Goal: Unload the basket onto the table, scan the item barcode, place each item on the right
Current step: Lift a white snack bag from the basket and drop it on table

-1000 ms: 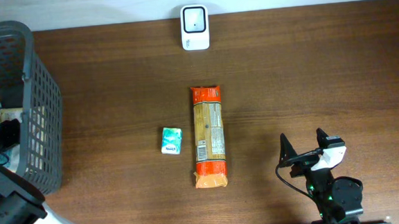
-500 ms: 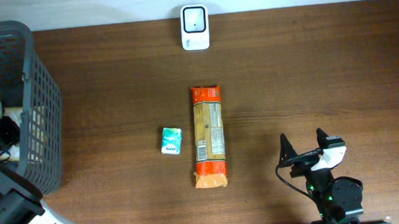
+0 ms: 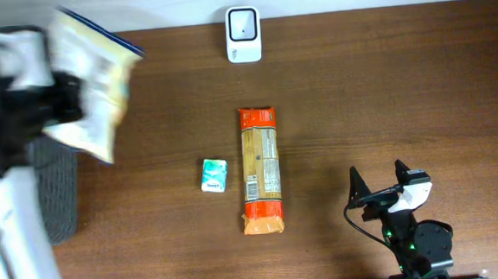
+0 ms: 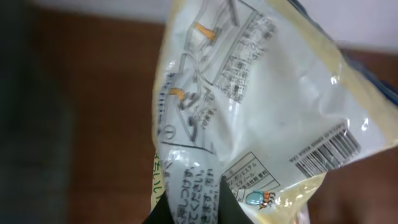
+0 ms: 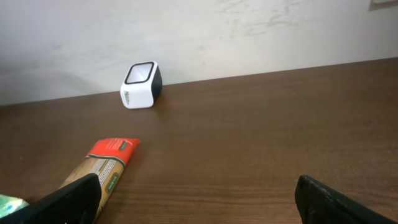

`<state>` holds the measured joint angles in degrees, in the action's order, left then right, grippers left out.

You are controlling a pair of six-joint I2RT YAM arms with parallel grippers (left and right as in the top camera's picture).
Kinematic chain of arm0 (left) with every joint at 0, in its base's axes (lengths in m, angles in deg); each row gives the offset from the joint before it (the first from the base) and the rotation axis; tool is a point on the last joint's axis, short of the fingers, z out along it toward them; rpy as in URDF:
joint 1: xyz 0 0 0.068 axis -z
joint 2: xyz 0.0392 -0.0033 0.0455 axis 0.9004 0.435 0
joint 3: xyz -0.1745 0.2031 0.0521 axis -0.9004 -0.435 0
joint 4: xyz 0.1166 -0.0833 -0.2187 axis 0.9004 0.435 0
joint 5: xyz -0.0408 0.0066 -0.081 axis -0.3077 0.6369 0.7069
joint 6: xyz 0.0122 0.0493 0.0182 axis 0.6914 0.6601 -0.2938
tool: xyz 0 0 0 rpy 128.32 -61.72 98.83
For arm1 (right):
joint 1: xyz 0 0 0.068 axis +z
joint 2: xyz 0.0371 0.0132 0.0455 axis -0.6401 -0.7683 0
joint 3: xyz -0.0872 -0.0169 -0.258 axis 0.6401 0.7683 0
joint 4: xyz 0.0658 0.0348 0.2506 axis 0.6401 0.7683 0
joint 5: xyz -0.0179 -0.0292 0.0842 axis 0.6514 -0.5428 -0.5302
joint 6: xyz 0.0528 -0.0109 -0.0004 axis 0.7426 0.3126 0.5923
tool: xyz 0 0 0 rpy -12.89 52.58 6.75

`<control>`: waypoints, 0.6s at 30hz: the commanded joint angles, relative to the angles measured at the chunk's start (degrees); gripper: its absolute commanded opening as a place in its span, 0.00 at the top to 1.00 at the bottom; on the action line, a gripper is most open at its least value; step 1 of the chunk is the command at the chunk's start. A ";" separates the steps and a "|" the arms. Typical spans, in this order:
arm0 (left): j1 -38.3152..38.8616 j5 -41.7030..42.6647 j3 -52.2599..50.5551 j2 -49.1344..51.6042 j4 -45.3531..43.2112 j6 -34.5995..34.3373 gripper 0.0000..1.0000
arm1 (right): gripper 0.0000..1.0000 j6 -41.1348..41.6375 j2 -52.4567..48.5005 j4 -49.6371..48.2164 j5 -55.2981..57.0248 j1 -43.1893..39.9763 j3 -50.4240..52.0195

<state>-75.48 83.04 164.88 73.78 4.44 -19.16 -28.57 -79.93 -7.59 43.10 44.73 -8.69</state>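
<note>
The left gripper (image 3: 66, 100) grasps a crinkly pale-yellow plastic bag (image 4: 249, 112) above the brown wooden worktop (image 3: 401, 78), while the right gripper (image 3: 380, 182) sits released.

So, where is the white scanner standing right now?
In the overhead view the scanner stands at the table's far edge, near the middle, straight beyond the long pasta packet. The right wrist view shows it left of centre, by the wall.

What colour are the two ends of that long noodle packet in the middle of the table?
Orange-red ends on the long tan packet, clearest in the overhead view.
</note>
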 commanded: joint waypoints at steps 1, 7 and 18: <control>7.93 -8.04 -18.36 0.22 -9.77 -12.92 1.00 | 0.01 0.22 0.17 0.02 -0.13 0.15 0.46; 15.17 -8.59 -49.75 4.94 -39.50 -37.66 1.00 | 0.01 0.22 0.17 0.02 -0.13 0.15 0.46; 15.58 -18.95 -31.91 -10.58 -42.38 -20.09 0.01 | 0.01 0.22 0.17 0.00 -0.13 0.15 0.46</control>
<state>-59.92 71.53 122.15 73.12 -37.05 -51.24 -28.62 -79.91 -7.59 43.08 44.73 -8.69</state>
